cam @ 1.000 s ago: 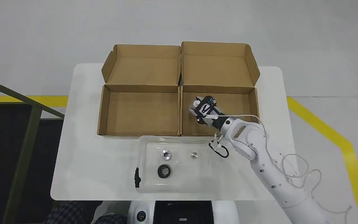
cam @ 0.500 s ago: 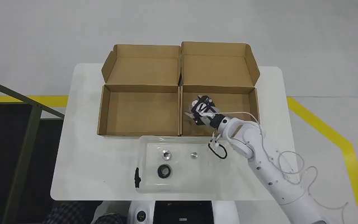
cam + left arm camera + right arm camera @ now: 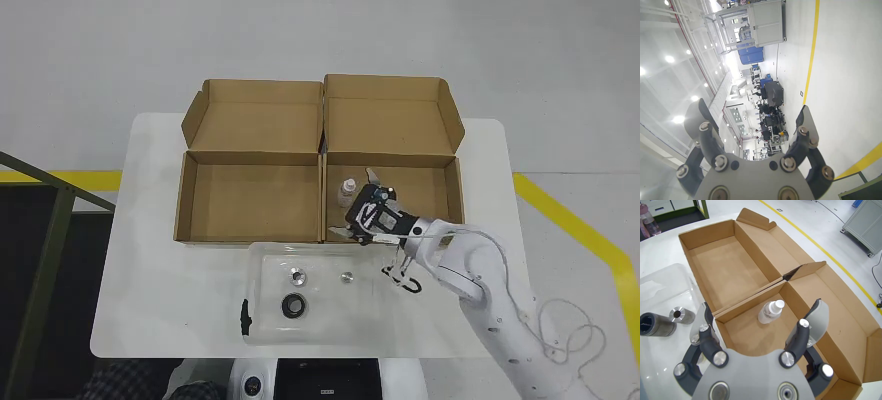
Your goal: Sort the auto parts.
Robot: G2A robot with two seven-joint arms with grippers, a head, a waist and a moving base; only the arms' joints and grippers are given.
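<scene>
My left gripper (image 3: 752, 105) points out into the room, its fingers spread wide with nothing between them. On the table, the left cardboard box (image 3: 250, 200) touches the right cardboard box (image 3: 440, 190). In front of the boxes, a clear tray (image 3: 262, 255) holds metal parts (image 3: 298, 271). The white bottle (image 3: 771, 312) is in the right box near the shared wall. Its long axis points cap-first toward the far wall, but I cannot tell if it stands or lies. My right gripper (image 3: 358, 205) hangs just beside the bottle, wide open and holding nothing.

We see the left claw (image 3: 750, 108) gaping wide, its dark jaws well apart; beyond the claw lie a white floor (image 3: 844, 66), a yellow painted line (image 3: 811, 56) and a grey metal-framed enclosure (image 3: 768, 24).
</scene>
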